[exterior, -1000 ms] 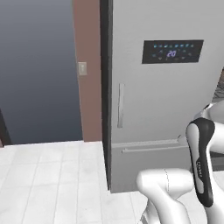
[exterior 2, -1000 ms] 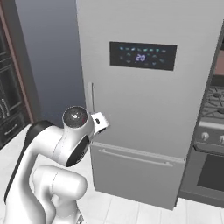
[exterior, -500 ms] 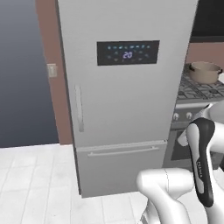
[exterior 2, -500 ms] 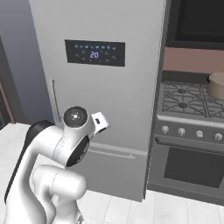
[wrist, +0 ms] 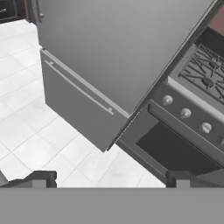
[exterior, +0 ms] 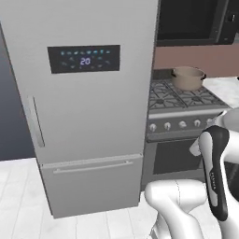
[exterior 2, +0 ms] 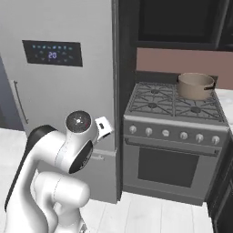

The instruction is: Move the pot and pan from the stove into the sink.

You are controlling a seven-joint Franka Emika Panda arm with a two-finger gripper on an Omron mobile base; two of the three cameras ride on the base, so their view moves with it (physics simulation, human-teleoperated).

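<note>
Pot on stove, arm folded, nothing held.
Left base: we see the pot (exterior: 187, 77) on the stove (exterior: 184, 110) rear burner, fridge (exterior: 88, 107) beside. Right base: same. Hand: gripper (wrist: 110, 180) jaws wide open, empty, over floor (wrist: 39, 144).

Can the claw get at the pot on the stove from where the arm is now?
Probably not yet. The claw is open but points down at the floor and fridge, while the pot sits on the far right burner of the stove.

One pot (exterior 2: 195, 85), one stove (exterior 2: 173, 136), one refrigerator (exterior: 88, 107).
</note>
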